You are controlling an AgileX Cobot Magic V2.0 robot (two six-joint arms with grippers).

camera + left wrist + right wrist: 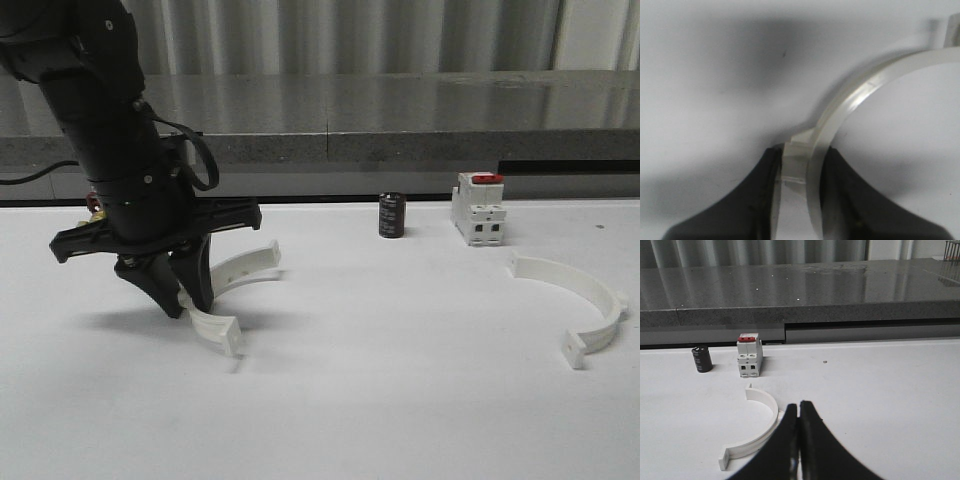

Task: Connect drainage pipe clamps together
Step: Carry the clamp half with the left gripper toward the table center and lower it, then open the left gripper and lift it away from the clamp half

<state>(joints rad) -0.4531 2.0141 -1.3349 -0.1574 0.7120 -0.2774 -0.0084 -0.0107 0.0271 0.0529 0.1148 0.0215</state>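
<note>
Grey stone ledge and ribbed metal wall run behind my white desk (400, 400). From the front view I have the left gripper (186, 300) down at the left side of the desk, its black fingers (150, 285) tilted and pinched on the left clamp half (235, 275). That white half-ring curves from the jaws outward, one flat tab end near the front and the other arm reaching toward the back right. On the left wrist view I see the same piece (850, 100) with its band running between the two dark fingers (740, 200), both pressed against it, so the jaws are closed onto the plastic near a small lug.

The right clamp half (585, 300) lies flat well apart on the right side of the desk, open side facing left. On the right wrist view that half-ring (762, 430) sits just beyond the right gripper (799, 407), whose fingertips meet with no gap and nothing between them.

Toward the back middle I can make out a small dark cylinder (391, 216) and, just to its right, a white block with a red top (478, 208), both upright.
</note>
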